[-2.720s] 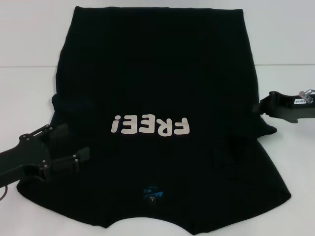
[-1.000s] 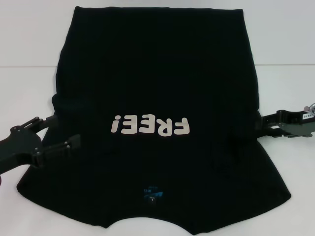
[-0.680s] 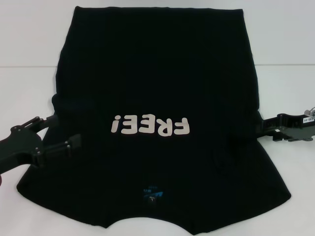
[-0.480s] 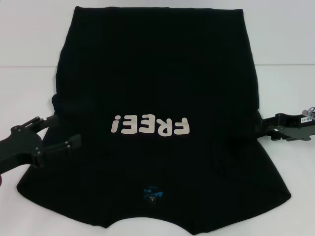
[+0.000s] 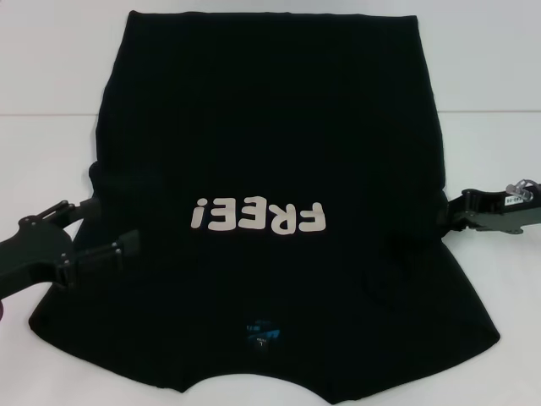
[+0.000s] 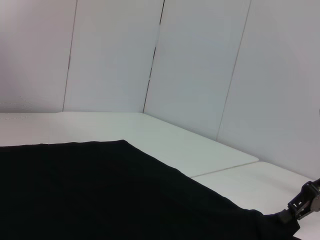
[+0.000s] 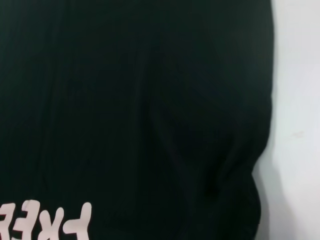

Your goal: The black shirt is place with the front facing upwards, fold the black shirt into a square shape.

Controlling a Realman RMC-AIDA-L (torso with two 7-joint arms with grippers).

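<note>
From your head view, the black shirt lies flat on the white table, print up and collar toward the robot, its far hem inside the frame edge. Your left gripper sits at the shirt's left sleeve, its two fingers spread apart over the dark cloth; whether they touch it you cannot tell. Your right gripper reaches the shirt's right edge, but black fingers against black cloth hide how far it is open. In your left wrist view, the shirt fills the lower part, with the far right gripper only partly seen at the corner. Your right wrist view shows mostly shirt, its letters cut off, and a strip of table.
</note>
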